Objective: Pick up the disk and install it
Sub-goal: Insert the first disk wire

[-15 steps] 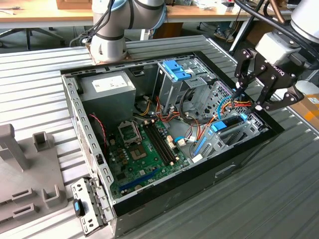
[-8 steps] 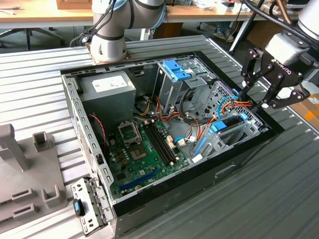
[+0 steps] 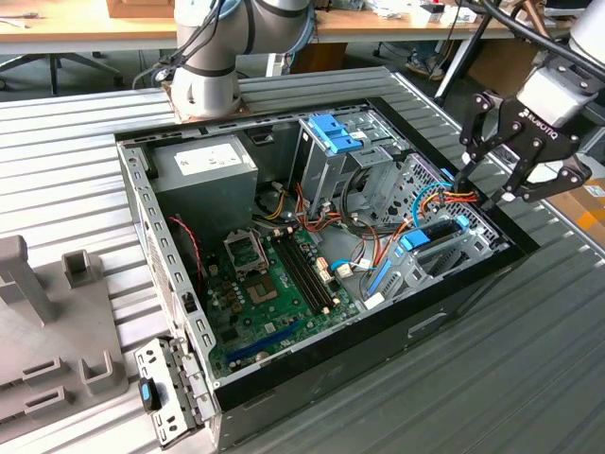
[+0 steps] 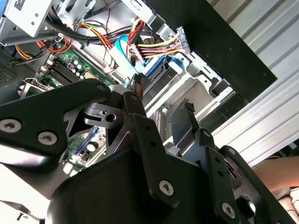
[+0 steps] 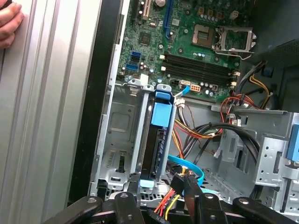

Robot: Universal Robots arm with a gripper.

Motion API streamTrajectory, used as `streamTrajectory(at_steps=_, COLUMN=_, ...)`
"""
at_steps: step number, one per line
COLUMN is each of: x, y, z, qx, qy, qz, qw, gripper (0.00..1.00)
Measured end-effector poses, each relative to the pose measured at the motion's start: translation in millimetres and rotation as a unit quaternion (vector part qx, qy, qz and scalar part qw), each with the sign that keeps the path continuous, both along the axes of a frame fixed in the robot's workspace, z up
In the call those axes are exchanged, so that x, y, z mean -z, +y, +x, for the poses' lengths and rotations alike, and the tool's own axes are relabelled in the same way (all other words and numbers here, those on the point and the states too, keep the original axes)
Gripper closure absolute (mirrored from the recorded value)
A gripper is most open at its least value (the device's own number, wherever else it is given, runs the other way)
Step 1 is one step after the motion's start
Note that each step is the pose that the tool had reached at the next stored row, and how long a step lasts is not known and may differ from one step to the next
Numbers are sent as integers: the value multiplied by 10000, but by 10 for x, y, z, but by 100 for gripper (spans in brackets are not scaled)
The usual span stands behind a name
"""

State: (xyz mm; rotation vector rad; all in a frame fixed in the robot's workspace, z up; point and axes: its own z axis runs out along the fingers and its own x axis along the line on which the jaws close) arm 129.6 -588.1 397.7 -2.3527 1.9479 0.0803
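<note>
disk on edge in its bay, claw released above it

the disk (image 5: 159, 126) stands on edge in the drive cage (image 5: 119, 126), by the case wall on the exterior view's right, its blue frame showing between the rails. the claw (image 3: 492, 189) hangs over the cage's cabled end, part open and gripping nothing. the install looks nearly done; seating it well means pressing squarely along the slot, clear of the cables (image 5: 187, 179).

This looks like a robotics lab or workshop. A robot arm (image 3: 208, 66) is mounted at the far edge of a ribbed aluminium table (image 3: 529, 378), its gripper (image 3: 487, 189) over an opened computer case (image 3: 378, 355). Cluttered wooden workbenches (image 3: 76, 38) stand behind, and grey fixtures (image 3: 38, 322) sit at the exterior view's left edge.
</note>
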Motion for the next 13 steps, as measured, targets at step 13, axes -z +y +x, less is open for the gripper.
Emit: streamTrajectory(at_steps=13, x=18, y=18, z=292, qx=-299, qy=0, qz=-1, qw=9996, gripper=50)
